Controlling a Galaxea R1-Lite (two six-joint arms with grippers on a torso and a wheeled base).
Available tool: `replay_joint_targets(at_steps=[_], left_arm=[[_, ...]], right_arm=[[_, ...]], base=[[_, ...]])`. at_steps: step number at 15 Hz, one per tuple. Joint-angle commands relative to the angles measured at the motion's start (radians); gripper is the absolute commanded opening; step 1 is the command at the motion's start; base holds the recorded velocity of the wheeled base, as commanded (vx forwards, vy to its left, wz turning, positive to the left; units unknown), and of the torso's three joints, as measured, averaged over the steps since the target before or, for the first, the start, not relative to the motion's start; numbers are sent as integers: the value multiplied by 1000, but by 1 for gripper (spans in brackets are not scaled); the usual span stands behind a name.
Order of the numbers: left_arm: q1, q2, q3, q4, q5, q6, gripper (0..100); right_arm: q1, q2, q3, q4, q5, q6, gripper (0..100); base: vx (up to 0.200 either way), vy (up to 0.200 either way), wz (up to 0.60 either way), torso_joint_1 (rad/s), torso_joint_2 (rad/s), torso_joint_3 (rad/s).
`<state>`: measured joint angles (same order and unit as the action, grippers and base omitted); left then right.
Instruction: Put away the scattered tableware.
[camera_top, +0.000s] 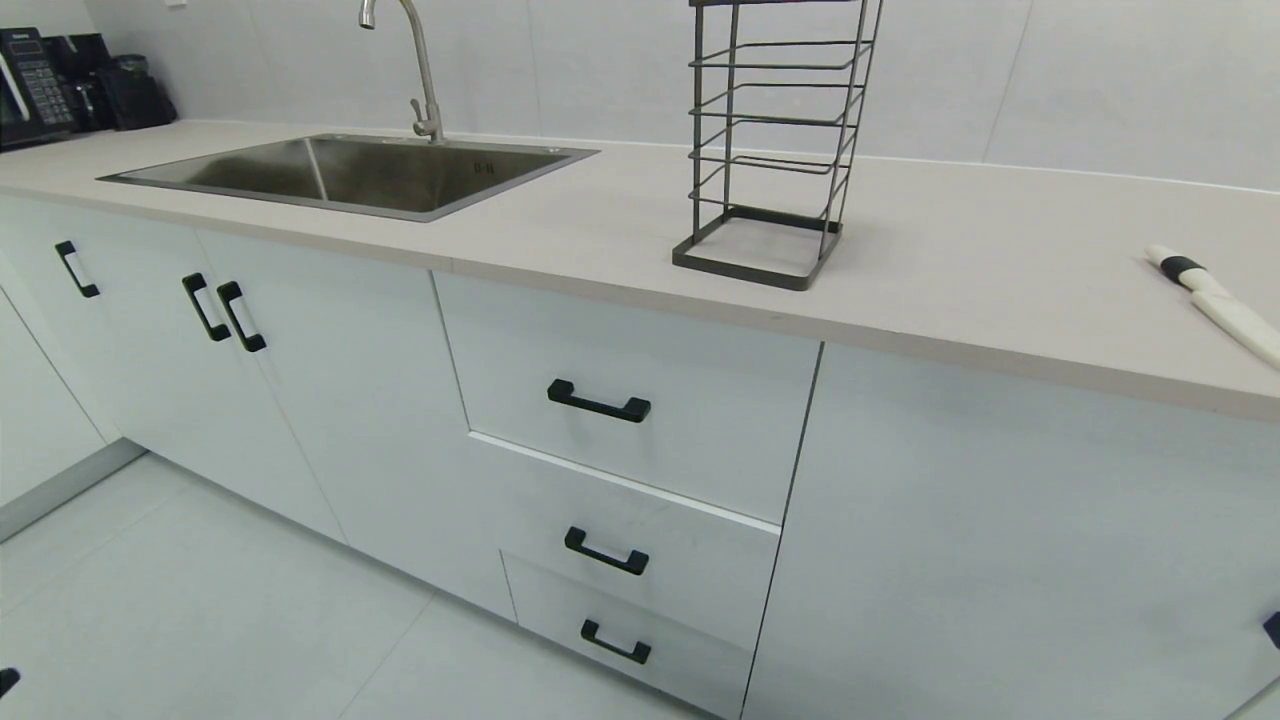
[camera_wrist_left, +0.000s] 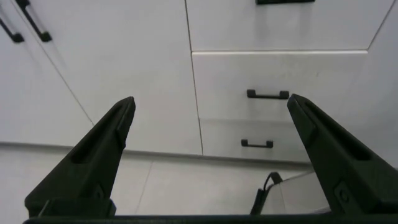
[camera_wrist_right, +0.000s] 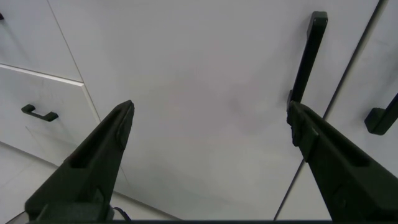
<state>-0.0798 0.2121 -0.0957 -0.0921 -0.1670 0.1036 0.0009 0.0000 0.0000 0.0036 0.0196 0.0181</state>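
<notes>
The left hand (camera_wrist_left: 211, 103) is released, its two dark fingers spread wide and grasping nothing, low in front of the stacked drawers (camera_wrist_left: 280, 74), each of which has a black bar pull. The right hand (camera_wrist_right: 210, 109) is likewise released, close to a plain white cabinet door (camera_wrist_right: 186, 93); the door's vertical black handle (camera_wrist_right: 309, 56) stands just past one fingertip. Above the cabinets runs the pale counter (camera_top: 950, 240). The task item is a white utensil (camera_top: 1225, 312) lying flat near the counter's front edge at the robot's far right, well apart from everything else. It is slim and cream-white, with a black band around it near the end that points toward the wall. Its other end is cut off by the edge of the head view, so its kind cannot be told. Toward the middle of the counter stands a tall dark wire rack (camera_top: 737, 272), upright, with its top cut off. Farther left is the steel sink (camera_top: 420, 175), with a curved faucet (camera_top: 422, 70) behind it. A cluster of dark appliances (camera_top: 40, 85) in the far left corner is too dim to identify
</notes>
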Motion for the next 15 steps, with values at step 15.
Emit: replay_joint_targets(at_steps=[15], left_arm=[[80,-212,96,92,81,-84,100]], right_arm=[[1,2,0,-1,0,2,100]], base=[[0,0,-240,-1,2,0]])
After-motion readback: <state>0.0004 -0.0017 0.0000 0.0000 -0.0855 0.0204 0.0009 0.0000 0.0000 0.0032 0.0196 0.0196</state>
